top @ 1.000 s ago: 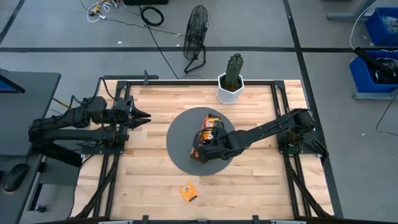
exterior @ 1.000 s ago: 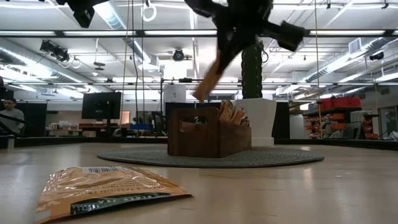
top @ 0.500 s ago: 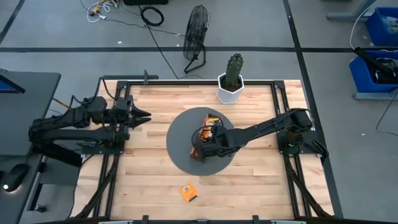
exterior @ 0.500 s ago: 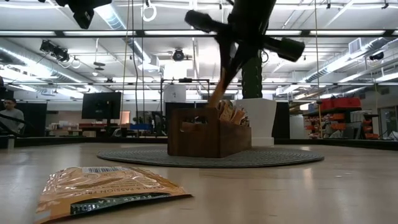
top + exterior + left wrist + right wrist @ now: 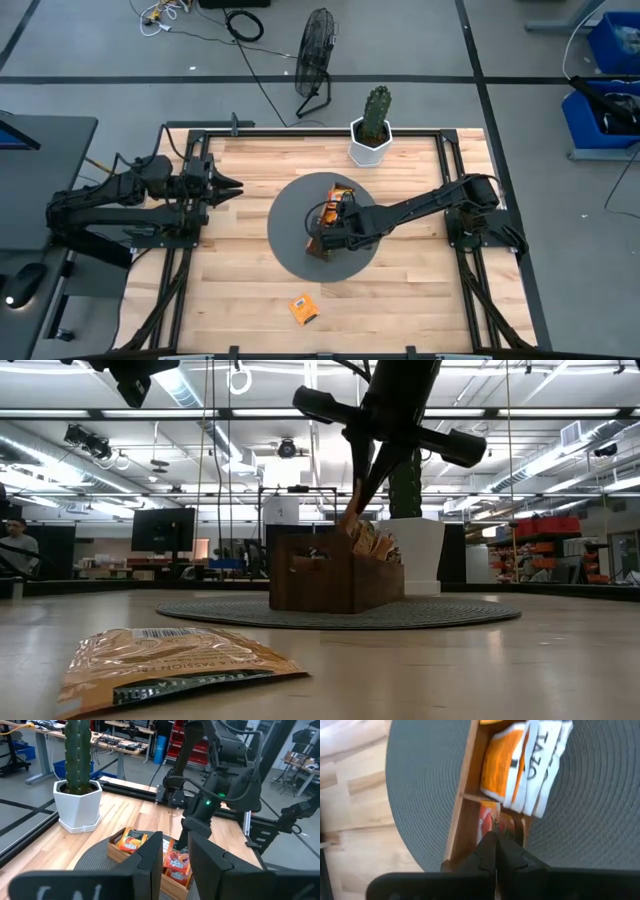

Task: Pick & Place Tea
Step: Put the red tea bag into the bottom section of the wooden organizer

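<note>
A brown wooden tray (image 5: 333, 212) stands on a round grey mat (image 5: 288, 240) at the table's middle, with orange and white tea sachets (image 5: 520, 765) upright in its compartments. My right gripper (image 5: 362, 485) hangs over the tray, shut on one orange sachet (image 5: 350, 518). Another orange sachet (image 5: 304, 308) lies flat on the wood near the front edge. My left gripper (image 5: 230, 187) waits at the table's left, level and open, with nothing between its fingers. My right gripper pinches the sachet's upper edge (image 5: 357, 500) between its two fingers. They come from above, slanting down. The sachet hangs nearly upright below them, edge-on in the right wrist view (image 5: 496, 826), its lower end in a tray compartment beside other sachets.
A cactus in a white pot (image 5: 372, 135) stands at the table's far edge, just behind the mat. Bare wood lies around the mat on the near and left sides. A fan (image 5: 316, 55) stands on the floor beyond the table.
My right gripper has come down toward the tray and rolled a little, staying shut on the sachet. The sachet, which slanted clear above the tray, now hangs nearly upright with its lower end inside the tray.
</note>
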Motion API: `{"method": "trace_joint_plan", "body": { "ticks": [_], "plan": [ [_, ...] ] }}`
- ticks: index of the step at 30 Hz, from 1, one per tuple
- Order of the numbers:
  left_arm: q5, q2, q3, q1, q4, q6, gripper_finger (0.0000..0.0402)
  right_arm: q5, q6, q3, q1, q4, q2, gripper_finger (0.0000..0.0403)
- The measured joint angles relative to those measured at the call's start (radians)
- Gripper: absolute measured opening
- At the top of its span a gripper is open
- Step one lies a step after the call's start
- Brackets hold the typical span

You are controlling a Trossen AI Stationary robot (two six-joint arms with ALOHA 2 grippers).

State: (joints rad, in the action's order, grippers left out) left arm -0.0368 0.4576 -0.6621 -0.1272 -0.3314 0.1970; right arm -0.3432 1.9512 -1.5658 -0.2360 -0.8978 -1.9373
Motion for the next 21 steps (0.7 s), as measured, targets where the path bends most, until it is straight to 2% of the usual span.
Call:
{"method": "trace_joint_plan", "body": {
  "ticks": [12, 21],
  "plan": [
    [0.000, 0.000, 0.000, 0.000, -0.008, 0.000, 0.0094, 0.018, -0.001, 0.000, -0.001, 0.009, 0.000, 0.0004],
    [0.000, 0.000, 0.000, 0.000, -0.012, -0.002, 0.0094, 0.011, -0.005, 0.000, -0.001, -0.003, 0.000, 0.0060]
  ]
}}
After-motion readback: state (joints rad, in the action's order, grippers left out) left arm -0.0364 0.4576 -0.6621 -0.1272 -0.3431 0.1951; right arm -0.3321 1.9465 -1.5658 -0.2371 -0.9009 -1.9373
